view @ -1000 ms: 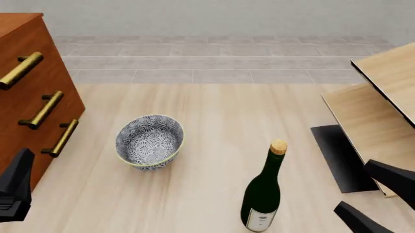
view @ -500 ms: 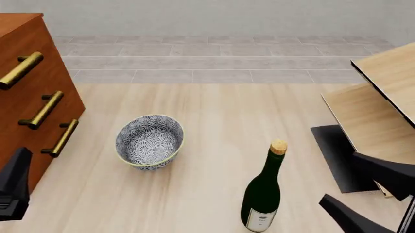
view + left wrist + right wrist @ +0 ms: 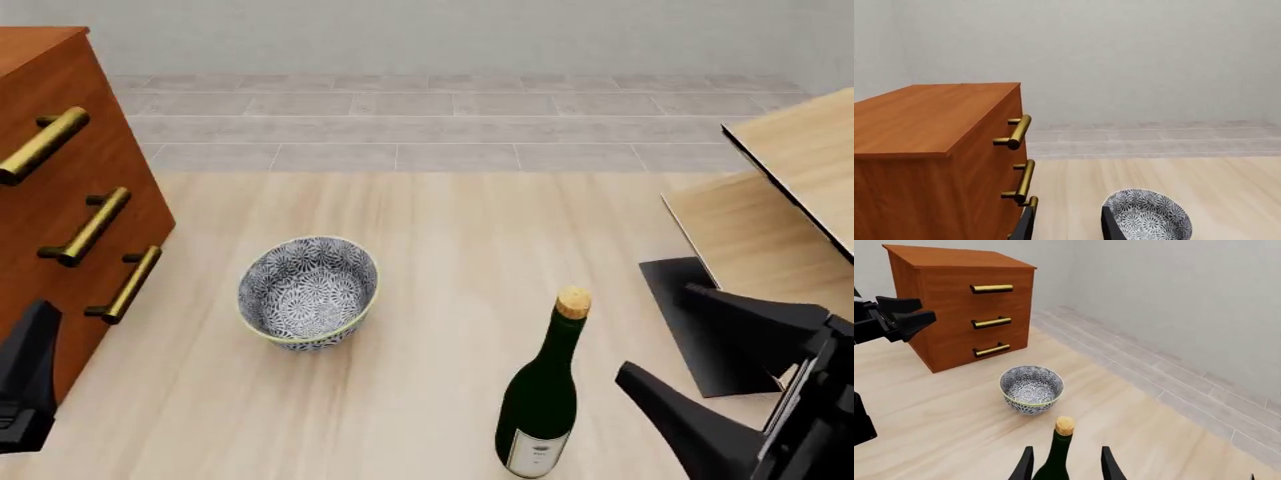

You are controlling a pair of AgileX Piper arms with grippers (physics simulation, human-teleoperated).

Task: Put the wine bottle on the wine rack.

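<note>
I'm working in a simulated domestic room, something like a dining corner, rendered flat and clean. What tells me so is the pale wood tabletop, a reddish-brown drawer cabinet with brass handles, a patterned bowl, and a wine bottle near a plank wine rack. Behind runs a plain grey wall over grey tiling.

bowl left of wine bottle, well apart
</note>
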